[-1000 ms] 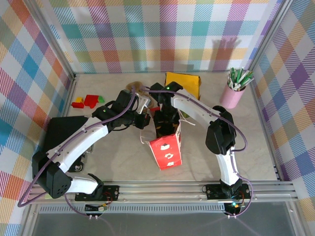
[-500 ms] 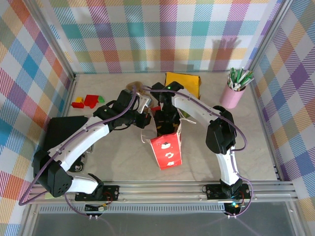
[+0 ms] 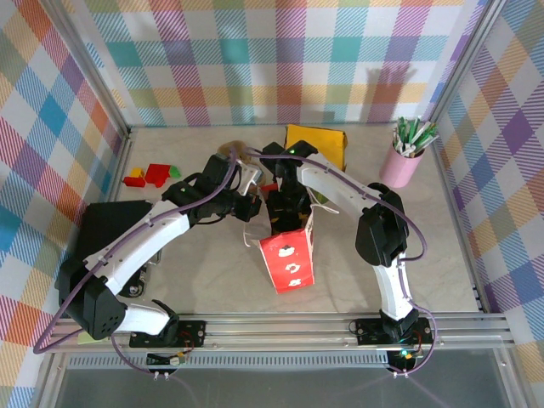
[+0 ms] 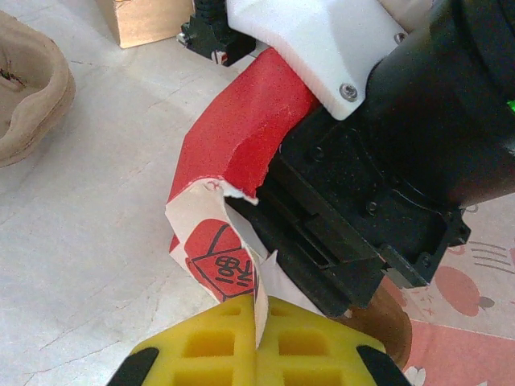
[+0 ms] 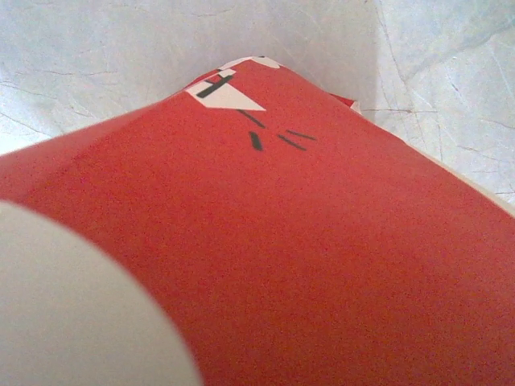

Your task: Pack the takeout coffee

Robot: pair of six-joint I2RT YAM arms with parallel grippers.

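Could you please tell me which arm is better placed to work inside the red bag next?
Right, probably: the right arm reaches into the open top of the red bag, while the left gripper is shut on its torn rim.

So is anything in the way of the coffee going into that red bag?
No loose thing that I can see. The left gripper pinches the red bag's top edge, and the right arm's black wrist hangs over the bag's mouth, hiding the opening from above, so I cannot tell what is inside.
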